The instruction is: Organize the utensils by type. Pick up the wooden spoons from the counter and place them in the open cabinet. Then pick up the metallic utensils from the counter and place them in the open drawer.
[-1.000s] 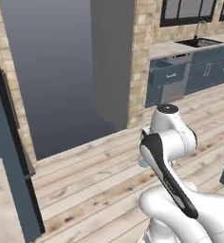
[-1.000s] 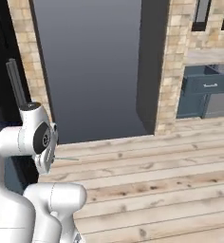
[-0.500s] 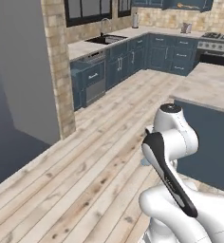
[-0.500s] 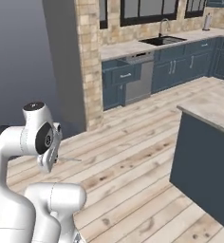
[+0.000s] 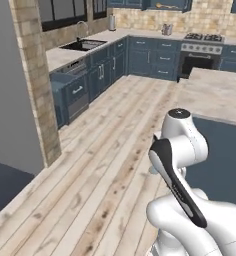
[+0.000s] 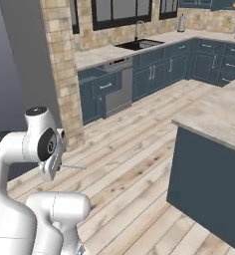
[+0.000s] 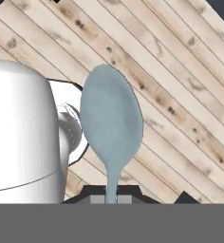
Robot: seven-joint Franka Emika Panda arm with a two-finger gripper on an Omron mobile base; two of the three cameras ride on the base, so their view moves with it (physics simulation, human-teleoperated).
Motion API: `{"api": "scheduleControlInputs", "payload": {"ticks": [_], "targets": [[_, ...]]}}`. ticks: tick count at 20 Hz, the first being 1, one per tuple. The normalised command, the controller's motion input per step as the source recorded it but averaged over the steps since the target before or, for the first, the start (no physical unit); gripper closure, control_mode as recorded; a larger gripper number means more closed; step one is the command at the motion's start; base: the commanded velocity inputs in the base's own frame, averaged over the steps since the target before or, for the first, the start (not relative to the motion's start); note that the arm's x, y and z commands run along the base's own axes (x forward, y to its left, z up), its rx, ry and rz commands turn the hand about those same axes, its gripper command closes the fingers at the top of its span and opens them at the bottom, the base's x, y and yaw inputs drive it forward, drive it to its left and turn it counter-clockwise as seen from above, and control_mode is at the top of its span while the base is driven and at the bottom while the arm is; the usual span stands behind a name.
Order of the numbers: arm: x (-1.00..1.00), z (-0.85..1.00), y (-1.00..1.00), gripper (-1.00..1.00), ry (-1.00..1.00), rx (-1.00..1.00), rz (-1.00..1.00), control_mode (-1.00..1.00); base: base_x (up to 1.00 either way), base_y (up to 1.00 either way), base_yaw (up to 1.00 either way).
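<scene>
The pale silver-blue spoon [image 7: 112, 123] is one of the metallic utensils. In the hand view its smooth oval bowl fills the centre and points toward 12 o'clock, while the thin handle narrows toward 6 o'clock, pinched at the lower edge. In the right base view its bowl, seen edge-on, juts toward 3 o'clock above the plank floor.
</scene>
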Motion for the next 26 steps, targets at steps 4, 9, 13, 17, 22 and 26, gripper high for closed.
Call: {"api": "scheduleControlInputs", "payload": {"ticks": [4,9,13,17,22,26], "targets": [[0.0,0.0,0.0,1.0,0.0,0.0,0.0,1.0,0.84,0.14,-0.39],[0.0,0.0,0.0,1.0,0.0,0.0,0.0,1.0,0.94,0.29,-0.3],[0.0,0.0,0.0,1.0,0.0,0.0,0.0,1.0,1.0,0.49,-0.23],[0.0,0.0,0.0,1.0,0.0,0.0,0.0,1.0,1.0,0.5,-0.18],[0.0,0.0,0.0,1.0,0.0,0.0,0.0,1.0,1.0,0.5,-0.16],[0.0,0.0,0.0,1.0,0.0,0.0,0.0,1.0,1.0,0.45,-0.18]]}}
